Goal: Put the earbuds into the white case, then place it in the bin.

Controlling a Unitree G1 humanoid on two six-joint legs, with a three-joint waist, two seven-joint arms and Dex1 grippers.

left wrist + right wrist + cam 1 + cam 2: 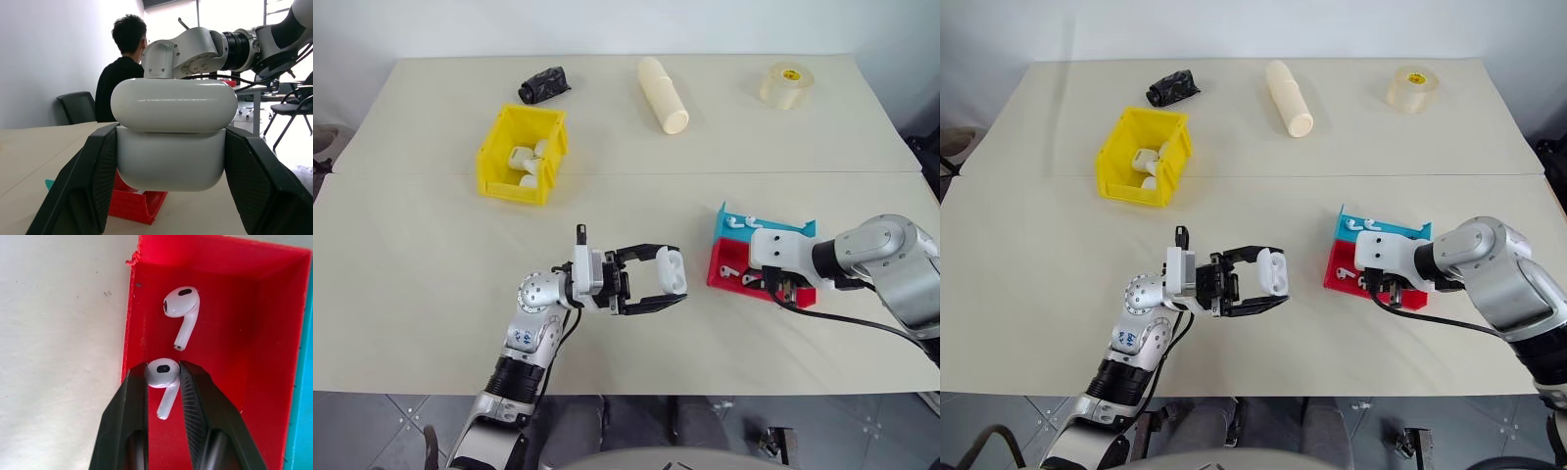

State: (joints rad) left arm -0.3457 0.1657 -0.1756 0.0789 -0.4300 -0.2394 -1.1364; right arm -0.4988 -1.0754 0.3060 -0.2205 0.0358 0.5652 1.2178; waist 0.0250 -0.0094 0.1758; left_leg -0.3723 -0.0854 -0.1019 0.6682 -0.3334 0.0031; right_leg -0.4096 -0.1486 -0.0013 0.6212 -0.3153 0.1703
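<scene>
Red plastic shows at the right of the left eye view: the red tray (729,266) lies on the table (431,284), touching a teal tray (773,227) behind it that holds two more white earbuds. The right gripper (777,290) points down into the red tray. The left gripper (668,284) hovers over the table's middle, clamped on the white case (673,271). Further back stands the bin (521,153), yellow, with several white cases inside. Behind it lie a black crumpled object (544,84), a cream cylinder (663,94) and a roll of clear tape (786,84).

In the left wrist view the black fingers (88,181) press both sides of the case, whose lid is open. A person (120,73) sits beyond, back turned.

In the right wrist view the gripper's (163,377) fingers pinch the head of one earbud (162,377) in the red tray, its stem hanging between them. A second earbud (182,308) lies free just beyond it.
</scene>
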